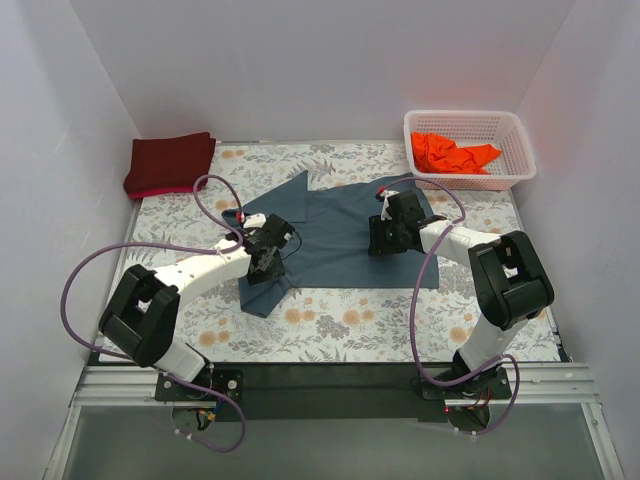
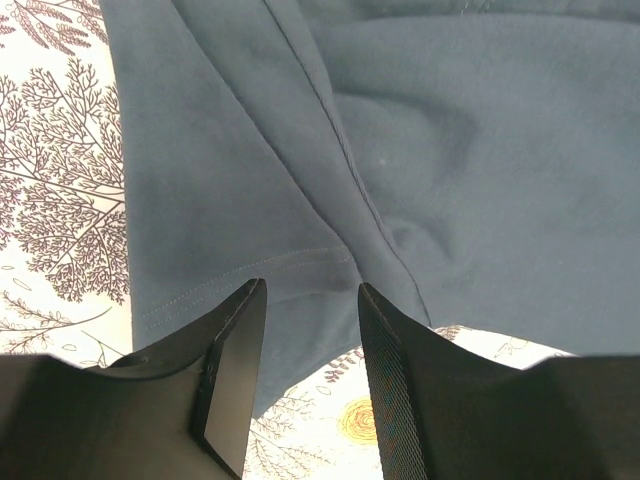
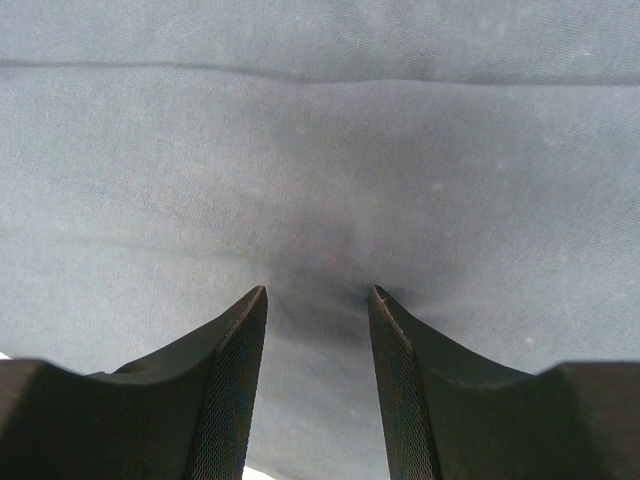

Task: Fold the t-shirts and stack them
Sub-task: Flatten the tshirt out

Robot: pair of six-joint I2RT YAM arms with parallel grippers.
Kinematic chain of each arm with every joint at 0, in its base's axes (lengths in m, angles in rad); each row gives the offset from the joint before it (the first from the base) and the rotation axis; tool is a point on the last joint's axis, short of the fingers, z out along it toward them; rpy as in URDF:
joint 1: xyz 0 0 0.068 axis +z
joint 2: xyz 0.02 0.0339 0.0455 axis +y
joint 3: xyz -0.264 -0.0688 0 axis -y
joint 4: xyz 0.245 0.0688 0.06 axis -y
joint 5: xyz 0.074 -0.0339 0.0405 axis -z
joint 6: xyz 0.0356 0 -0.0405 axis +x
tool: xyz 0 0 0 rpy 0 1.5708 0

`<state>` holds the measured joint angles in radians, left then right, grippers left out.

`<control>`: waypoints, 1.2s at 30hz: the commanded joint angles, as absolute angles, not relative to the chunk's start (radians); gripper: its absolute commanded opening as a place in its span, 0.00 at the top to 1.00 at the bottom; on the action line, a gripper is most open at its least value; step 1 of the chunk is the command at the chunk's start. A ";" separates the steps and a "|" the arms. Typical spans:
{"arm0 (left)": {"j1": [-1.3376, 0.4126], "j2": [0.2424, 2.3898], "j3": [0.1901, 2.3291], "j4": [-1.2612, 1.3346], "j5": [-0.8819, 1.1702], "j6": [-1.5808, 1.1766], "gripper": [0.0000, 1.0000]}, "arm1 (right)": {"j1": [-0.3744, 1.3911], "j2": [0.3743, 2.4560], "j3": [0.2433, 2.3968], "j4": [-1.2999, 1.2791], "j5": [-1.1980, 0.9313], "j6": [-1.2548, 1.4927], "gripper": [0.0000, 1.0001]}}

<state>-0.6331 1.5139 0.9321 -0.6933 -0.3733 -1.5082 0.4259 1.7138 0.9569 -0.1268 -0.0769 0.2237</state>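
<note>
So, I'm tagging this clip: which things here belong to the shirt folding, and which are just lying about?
Job: blue-grey t-shirt, spread in the middle; maroon t-shirt, folded, far left; orange t-shirt, crumpled, far right.
Lying about: lattice basket holding the orange one; floral table cover.

The floral tabletop [image 1: 350, 325] carries a slate-blue t-shirt [image 1: 340, 235] spread mid-table, a folded maroon t-shirt [image 1: 168, 163] far left, and a white basket [image 1: 500, 181] far right.
</note>
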 commanded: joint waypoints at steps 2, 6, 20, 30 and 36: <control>-0.646 1.520 0.951 -0.690 -0.426 -1.523 0.59 | 0.428 1.744 0.928 -0.120 -0.066 0.210 0.48; -0.646 1.549 0.956 -0.675 -0.437 -1.532 0.59 | 0.428 1.753 0.928 -0.120 -0.071 0.210 0.48; -0.658 1.578 1.002 -0.652 -0.445 -1.545 0.60 | 0.425 1.764 0.920 -0.117 -0.072 0.206 0.48; -0.660 1.620 0.980 -0.658 -0.452 -1.566 0.61 | 0.422 1.766 0.913 -0.115 -0.072 0.201 0.48; -0.660 1.598 0.957 -0.695 -0.494 -1.588 0.63 | 0.416 1.763 0.908 -0.112 -0.072 0.201 0.48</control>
<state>-0.6567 1.6321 0.9718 -0.6735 -0.4328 -1.5612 0.4225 1.7233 0.9459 -0.0731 -0.0822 0.2100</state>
